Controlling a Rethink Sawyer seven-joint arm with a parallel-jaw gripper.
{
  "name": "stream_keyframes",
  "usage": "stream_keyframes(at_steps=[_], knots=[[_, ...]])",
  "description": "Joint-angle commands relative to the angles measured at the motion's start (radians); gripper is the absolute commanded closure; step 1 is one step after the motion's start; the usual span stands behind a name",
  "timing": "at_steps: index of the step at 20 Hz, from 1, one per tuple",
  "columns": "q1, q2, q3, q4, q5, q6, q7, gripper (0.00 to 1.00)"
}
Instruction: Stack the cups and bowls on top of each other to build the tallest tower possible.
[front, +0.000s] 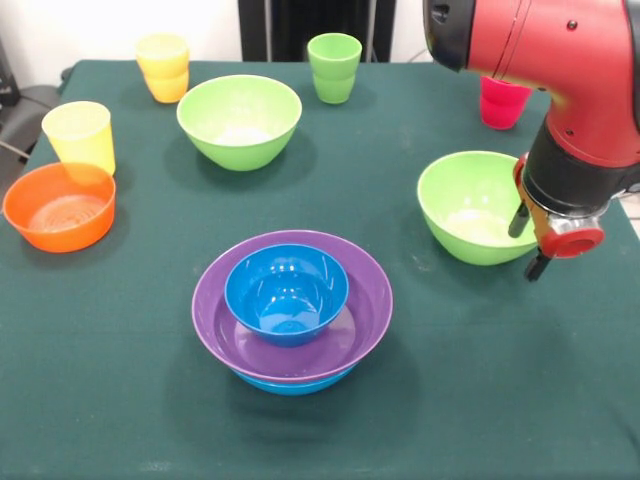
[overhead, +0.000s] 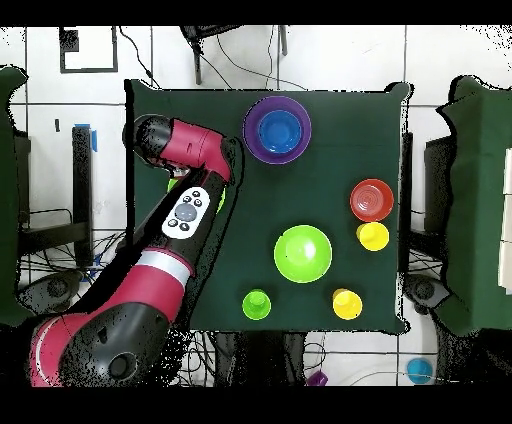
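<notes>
The tower stands at the front middle: a small blue bowl (front: 286, 292) sits in the wide purple bowl (front: 365, 320), which sits on the large blue bowl (front: 290, 383). It also shows in the overhead view (overhead: 277, 130). My gripper (front: 528, 242) is open at the right rim of a light green bowl (front: 470, 205), one finger inside and one outside. The arm hides that bowl almost wholly in the overhead view. A second light green bowl (front: 238, 120) (overhead: 303, 253) stands at the back middle. The orange bowl (front: 60, 208) (overhead: 371, 200) is at the left.
The yellow cup (front: 80, 135) (overhead: 372, 236) stands behind the orange bowl. The orange-yellow cup (front: 163, 65) (overhead: 347, 303), green cup (front: 334, 67) (overhead: 256, 304) and red cup (front: 503, 100) stand along the far edge of the green table (front: 450, 400).
</notes>
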Motion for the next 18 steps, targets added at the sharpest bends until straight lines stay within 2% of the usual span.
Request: stream_keyframes(at_steps=[1, 2, 3, 18], knots=[[-0.002, 0.040, 0.158, 0.042, -0.049, -0.100, 0.029, 0.00], [-0.001, 0.038, 0.159, 0.046, -0.049, -0.108, 0.026, 0.00], [0.000, 0.037, 0.160, 0.048, -0.052, -0.116, 0.023, 1.00], [-0.020, 0.020, 0.170, 0.070, -0.062, -0.122, -0.007, 1.00]])
